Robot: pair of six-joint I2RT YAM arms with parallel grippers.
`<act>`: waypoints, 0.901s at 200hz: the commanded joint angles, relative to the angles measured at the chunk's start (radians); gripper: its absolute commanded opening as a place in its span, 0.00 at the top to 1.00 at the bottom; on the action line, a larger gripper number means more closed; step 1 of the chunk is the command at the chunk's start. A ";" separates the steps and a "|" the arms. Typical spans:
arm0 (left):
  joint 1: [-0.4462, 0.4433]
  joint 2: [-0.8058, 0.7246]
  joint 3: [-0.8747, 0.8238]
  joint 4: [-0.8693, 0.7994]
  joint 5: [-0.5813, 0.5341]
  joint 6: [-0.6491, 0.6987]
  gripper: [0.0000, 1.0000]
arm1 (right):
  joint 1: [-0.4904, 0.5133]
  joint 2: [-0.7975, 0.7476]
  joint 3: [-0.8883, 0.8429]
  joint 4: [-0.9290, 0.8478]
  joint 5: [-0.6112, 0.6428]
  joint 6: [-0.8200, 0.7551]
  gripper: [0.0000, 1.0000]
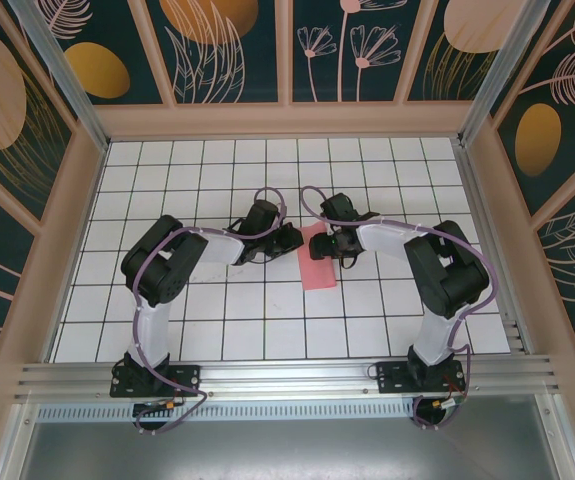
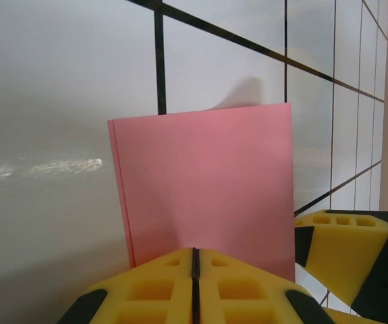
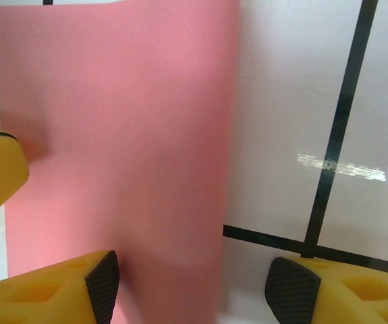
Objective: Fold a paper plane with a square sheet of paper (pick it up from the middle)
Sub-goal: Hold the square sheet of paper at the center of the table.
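Observation:
The square sheet of paper (image 1: 318,270) lies on the white grid table, folded into a pink rectangle (image 2: 204,182) with two layers showing along its left edge. My left gripper (image 2: 195,251) is shut, its yellow tips together at the paper's far end. My right gripper (image 3: 197,290) stands open low over the table, and the sheet's right edge (image 3: 113,135) runs between its fingers. From above, both grippers (image 1: 292,240) (image 1: 324,243) meet at the paper's far end. A paper plane is out of view.
The white table with black grid lines (image 1: 217,320) is walled by a wooden frame (image 1: 287,120) at the back and both sides. An aluminium rail (image 1: 287,375) runs along the near edge by the arm bases.

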 commanded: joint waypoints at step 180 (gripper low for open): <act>-0.008 0.120 0.060 -0.360 -0.147 0.037 0.94 | -0.058 -0.216 -0.044 0.055 -0.240 0.144 0.33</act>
